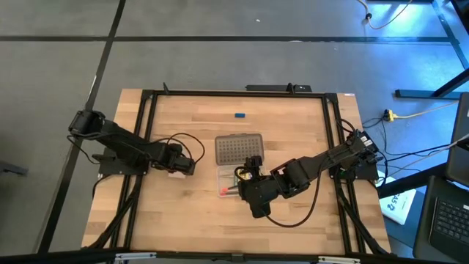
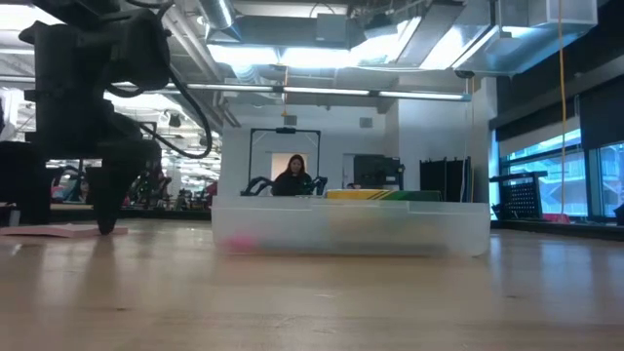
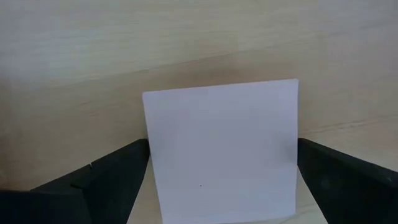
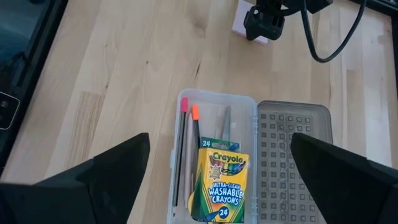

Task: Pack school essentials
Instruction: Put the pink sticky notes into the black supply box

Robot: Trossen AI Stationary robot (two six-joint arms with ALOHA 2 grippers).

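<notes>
You have the worktop [image 1: 183, 205] with the open clear case [image 4: 214, 155] near its middle, the grey dotted lid [image 1: 239, 149] lying flat toward the far edge. Your right gripper [image 1: 251, 165] hangs over the case, fingers spread wide, grasping nothing. Your left gripper [image 1: 183, 167] sits toward the left edge, fingers [image 3: 106, 180] spread on either side of the pink pad [image 3: 221, 149], which lies flat on the wood. Inside the case you see the crayon box [image 4: 221, 183], with a few pencils [image 4: 186, 155] beside it. The small blue block [image 1: 239, 114] lies alone near the far edge.
</notes>
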